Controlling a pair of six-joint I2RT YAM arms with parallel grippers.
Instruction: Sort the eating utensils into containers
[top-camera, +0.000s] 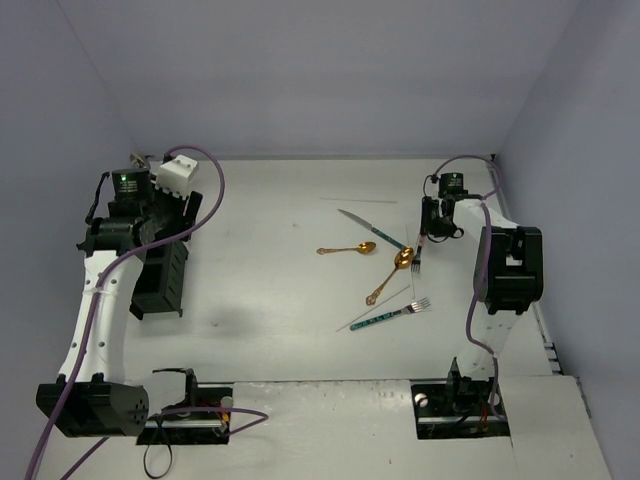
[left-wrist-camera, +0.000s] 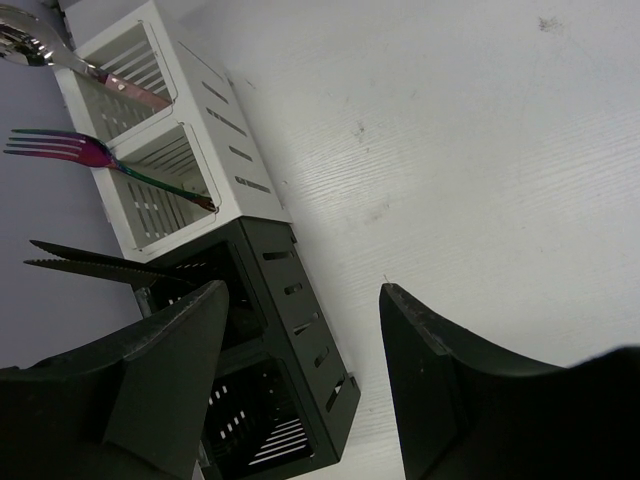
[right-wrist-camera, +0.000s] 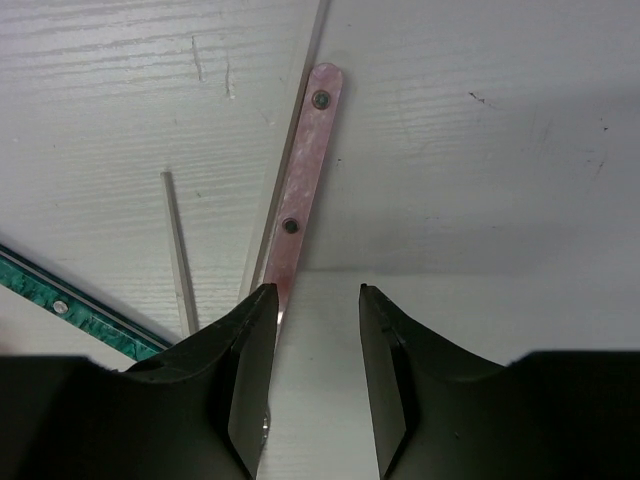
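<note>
At the far left of the table (top-camera: 270, 330) the left gripper (left-wrist-camera: 300, 380) hangs over the row of containers with its jaws standing wide apart and only bare tabletop and the caddy side showing between them. The white slatted caddy (left-wrist-camera: 215, 130) is at the far end of the row. A pink-handled spoon (left-wrist-camera: 110, 80) leans out of one of its compartments and a rainbow-tinted fork (left-wrist-camera: 110, 160) out of the next. The black caddy (left-wrist-camera: 300, 330) butts against the white one, and two black knives (left-wrist-camera: 100, 262) stick out of its nearer-to-white compartment. Towards the middle-right, loose cutlery lies flat on the table. A small gold spoon (top-camera: 347, 249) comes first. Just beyond it is a silver knife with a teal handle (top-camera: 368, 228). A longer gold spoon (top-camera: 390, 272) lies aslant below them, and a teal-handled fork (top-camera: 388, 316) lies nearest the arms, with a thin stick (top-camera: 380, 308) beside it. Further right, the right gripper (right-wrist-camera: 312, 300) is down at the table with its jaws narrowed to a small gap. A pink riveted handle (right-wrist-camera: 305, 170) lies on the surface and runs in under the tip of the finger on the left of the wrist view. The other finger stands apart from it, with bare table between the two, so the jaws do not have it clamped.
</note>
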